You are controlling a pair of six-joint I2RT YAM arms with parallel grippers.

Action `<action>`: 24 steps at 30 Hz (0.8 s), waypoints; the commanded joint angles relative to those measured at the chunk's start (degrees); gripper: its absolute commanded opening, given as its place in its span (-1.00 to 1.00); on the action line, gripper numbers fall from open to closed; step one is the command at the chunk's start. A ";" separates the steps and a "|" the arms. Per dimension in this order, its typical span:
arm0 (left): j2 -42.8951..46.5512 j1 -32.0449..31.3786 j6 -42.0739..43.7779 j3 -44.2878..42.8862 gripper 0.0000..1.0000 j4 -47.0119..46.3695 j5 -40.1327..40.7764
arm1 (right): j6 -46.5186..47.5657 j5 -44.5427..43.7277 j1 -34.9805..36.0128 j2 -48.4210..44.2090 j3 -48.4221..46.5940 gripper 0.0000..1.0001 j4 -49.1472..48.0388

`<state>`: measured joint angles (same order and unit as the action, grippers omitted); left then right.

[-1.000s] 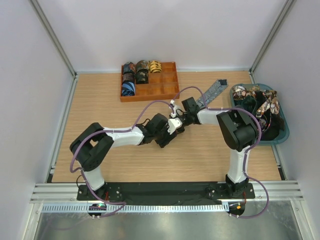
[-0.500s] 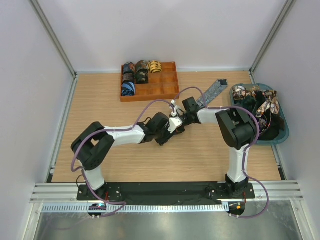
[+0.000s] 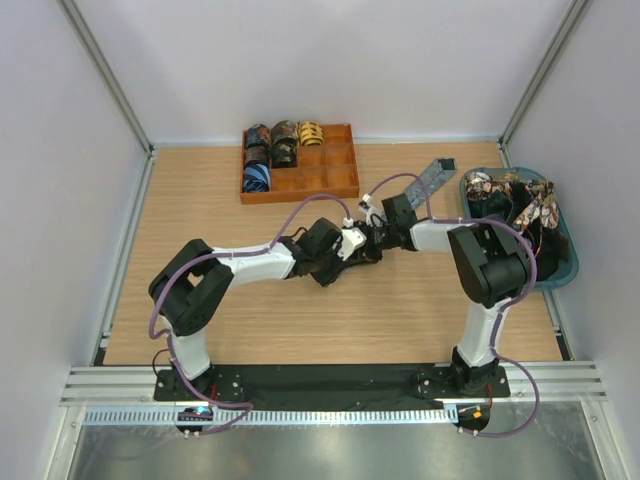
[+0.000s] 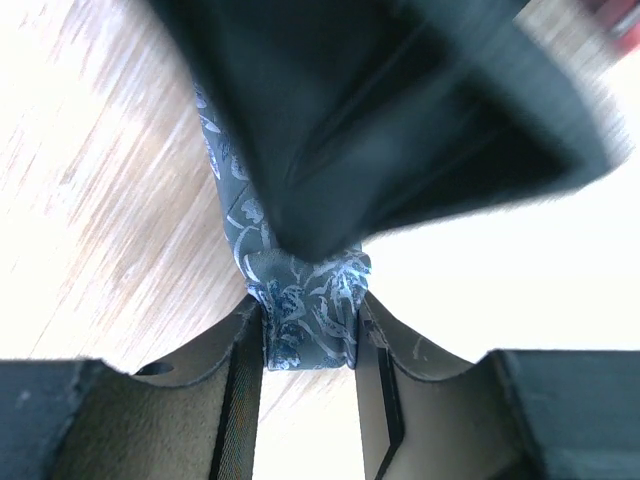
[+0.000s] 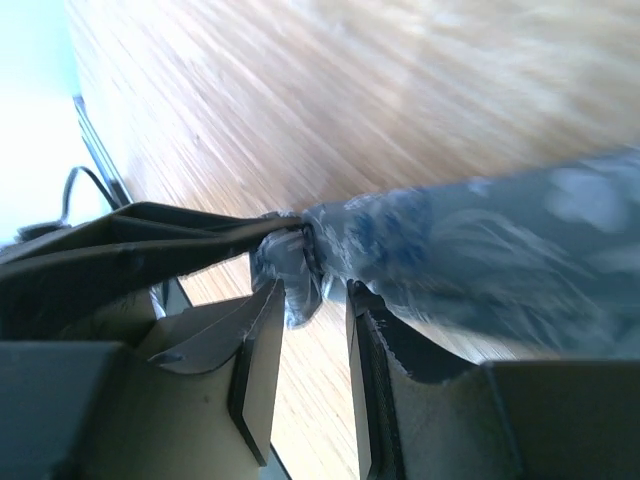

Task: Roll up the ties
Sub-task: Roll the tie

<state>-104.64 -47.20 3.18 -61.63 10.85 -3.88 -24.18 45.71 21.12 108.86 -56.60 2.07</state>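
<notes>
A grey-blue patterned tie (image 3: 428, 180) runs from the back right of the table down to where both grippers meet at the middle. My left gripper (image 3: 352, 248) is shut on the tie's folded end (image 4: 305, 325), with the fabric pinched between both fingers (image 4: 309, 300). My right gripper (image 3: 373, 240) faces it from the right with its jaws open (image 5: 313, 292). The same bunched end hangs loosely in that gap, and the rest of the tie (image 5: 480, 230) stretches off over the right finger. The black body of the right gripper blocks the top of the left wrist view.
An orange divided tray (image 3: 335, 185) at the back holds several rolled ties (image 3: 272, 150) in its left compartments. A teal bin (image 3: 563, 270) at the right edge holds a heap of loose ties (image 3: 515, 195). Purple cables loop over both arms.
The right gripper's jaws have opened from shut, and that arm has shifted a little to the right. The left gripper has narrowed onto the tie's end.
</notes>
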 commanded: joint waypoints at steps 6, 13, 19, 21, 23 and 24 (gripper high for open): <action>-4.26 1.76 -2.48 -2.62 -0.46 11.55 -2.18 | -9.30 -1.85 -7.85 -11.03 6.76 -0.24 -12.60; -6.10 1.67 -5.20 -8.77 -0.46 21.30 -2.19 | -1.93 -18.52 -7.51 -28.32 16.41 -0.25 -7.26; -9.61 1.85 -5.64 -14.83 -0.46 27.99 -0.52 | 5.63 -52.36 13.39 -41.61 19.32 -0.23 3.03; -11.28 2.11 -5.64 -16.94 -0.46 29.66 -1.30 | 5.55 -60.89 21.65 -44.42 20.99 -0.23 1.81; -12.16 2.11 -5.73 -18.17 -0.45 30.28 -1.92 | 5.82 -67.48 27.53 -46.71 22.49 -0.22 1.63; -12.34 2.11 -5.64 -18.35 -0.45 30.54 -1.92 | 6.34 -72.56 32.44 -46.98 22.76 -0.22 1.36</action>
<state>-113.89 -45.69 -1.56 -79.66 33.50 -5.56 -20.53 -6.59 46.46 63.83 -35.38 2.52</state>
